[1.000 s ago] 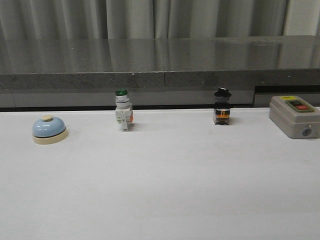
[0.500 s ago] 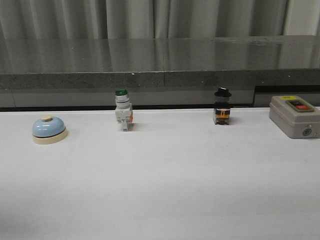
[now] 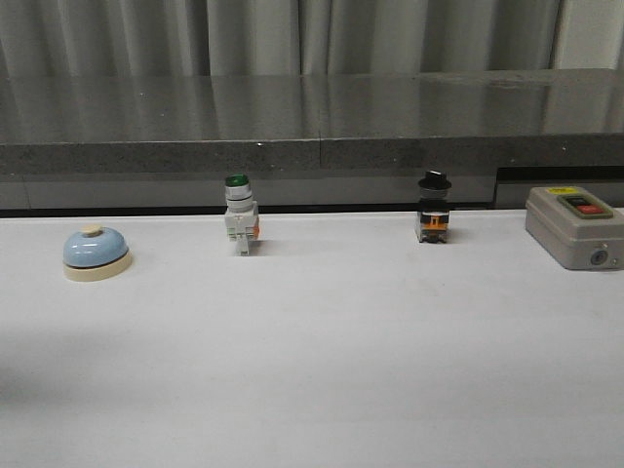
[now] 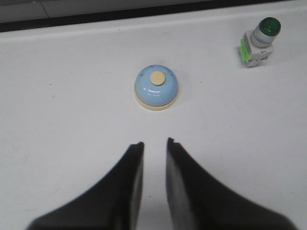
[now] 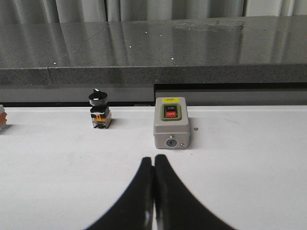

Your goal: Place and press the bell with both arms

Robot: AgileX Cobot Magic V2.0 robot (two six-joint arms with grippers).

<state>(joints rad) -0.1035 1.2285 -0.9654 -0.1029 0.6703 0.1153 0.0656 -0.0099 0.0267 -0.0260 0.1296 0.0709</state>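
— Your left claw (image 4: pixel 155 142) hangs over the white table (image 3: pixel 322 361) with its fingers slightly apart, holding nothing. See the bell (image 4: pixel 156 87)?

— Yes, you have it just ahead of those fingertips, upright, at the table's left side, with the green-capped switch (image 4: pixel 259 41) off to one side.

— Your right claw (image 5: pixel 153 159) is pressed together, pointing at the grey box (image 5: pixel 171 122); the black-knobbed switch (image 5: pixel 99 114) stands beside it.

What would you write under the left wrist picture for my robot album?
Left end effector, slightly open, hovers above the table near the light-blue bell; green-capped push-button switch beyond.
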